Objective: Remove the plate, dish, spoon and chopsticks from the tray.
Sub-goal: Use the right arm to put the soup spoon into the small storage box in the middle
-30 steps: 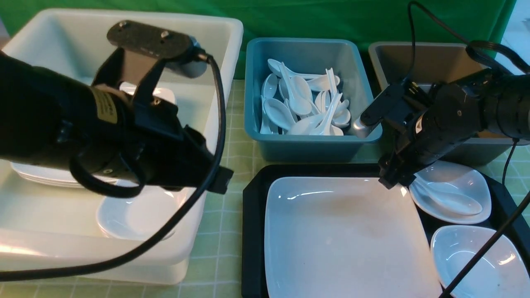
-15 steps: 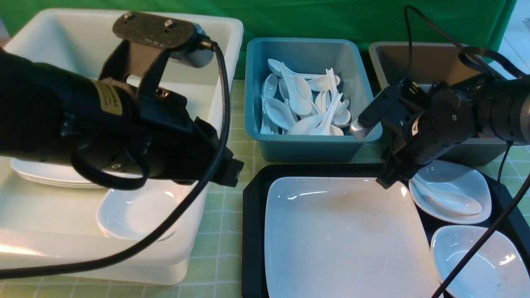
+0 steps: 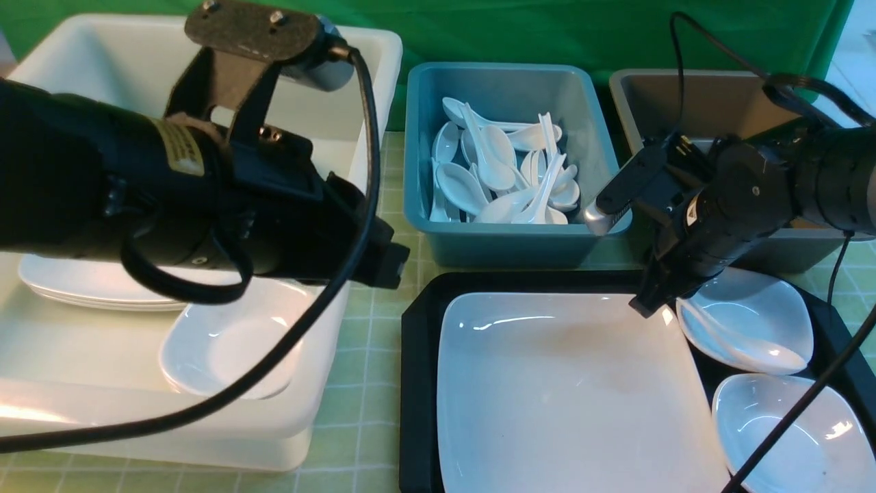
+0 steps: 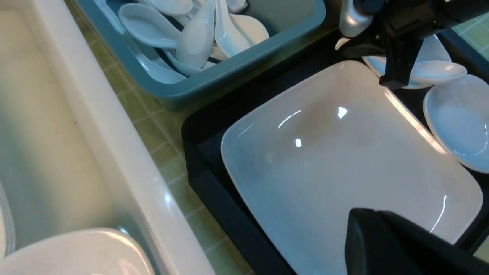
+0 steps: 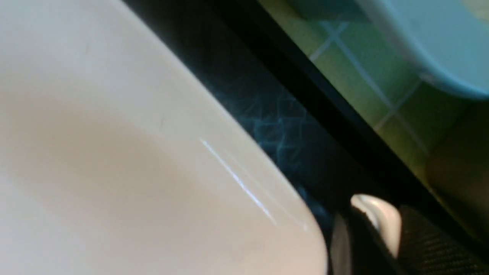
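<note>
Plate (image 3: 568,390): top face open from above. Tray (image 3: 414,383): thin bare strip left of the plate; on the right, far dish (image 3: 759,301) and near dish (image 3: 759,411) sit just beside the plate, gaps narrow. Right gripper (image 3: 647,305), clamped on the spoon (image 3: 753,346), fills the plate's far right corner. Cable (image 3: 801,409) crosses over the near dish. Left arm (image 3: 171,198) overhangs the white tub (image 3: 369,48).
</note>
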Controlling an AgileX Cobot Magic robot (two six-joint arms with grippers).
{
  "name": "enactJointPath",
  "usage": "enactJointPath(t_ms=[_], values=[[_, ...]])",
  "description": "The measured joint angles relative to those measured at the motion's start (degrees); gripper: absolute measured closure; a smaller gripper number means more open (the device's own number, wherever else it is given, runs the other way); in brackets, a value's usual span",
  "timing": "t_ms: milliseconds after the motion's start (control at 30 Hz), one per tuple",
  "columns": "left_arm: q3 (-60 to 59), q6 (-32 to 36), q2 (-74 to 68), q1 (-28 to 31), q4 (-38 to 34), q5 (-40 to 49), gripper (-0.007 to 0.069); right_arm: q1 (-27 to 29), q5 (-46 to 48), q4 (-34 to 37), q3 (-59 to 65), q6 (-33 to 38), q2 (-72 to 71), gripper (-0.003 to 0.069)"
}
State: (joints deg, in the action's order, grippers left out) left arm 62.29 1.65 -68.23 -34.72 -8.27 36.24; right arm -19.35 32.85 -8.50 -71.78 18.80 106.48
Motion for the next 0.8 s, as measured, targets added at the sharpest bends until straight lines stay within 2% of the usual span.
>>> enactJointPath(t_ms=[167,267,400,500,600,800], values=[[0.0,0.0,0.0,0.0,0.0,-0.7,0.0641,0.0,5.2,1.5,0.0,-2.4,-5.0,0.0543],[0.6,0.0,-0.1,0.0,-0.4,-3.3,0.0641,0.0,5.6,5.4,0.0,-2.7,-9.3,0.0543],[4.0,0.0,-1.4,0.0,-1.1,-9.4,0.0641,0.0,-4.7,13.7,-0.5,-1.2,-16.8,0.0543],[9.6,0.0,-5.1,0.0,-1.0,-9.8,0.0641,0.0,-11.4,20.3,-4.6,1.5,-18.5,0.0543],[15.4,0.0,-10.4,0.0,-0.5,-6.3,0.0641,0.0,-13.1,25.5,-11.7,4.1,-15.4,0.0543],[23.5,-0.2,-19.4,0.0,0.5,5.5,0.0641,0.0,-8.3,28.5,-27.2,4.9,-1.4,0.0543]])
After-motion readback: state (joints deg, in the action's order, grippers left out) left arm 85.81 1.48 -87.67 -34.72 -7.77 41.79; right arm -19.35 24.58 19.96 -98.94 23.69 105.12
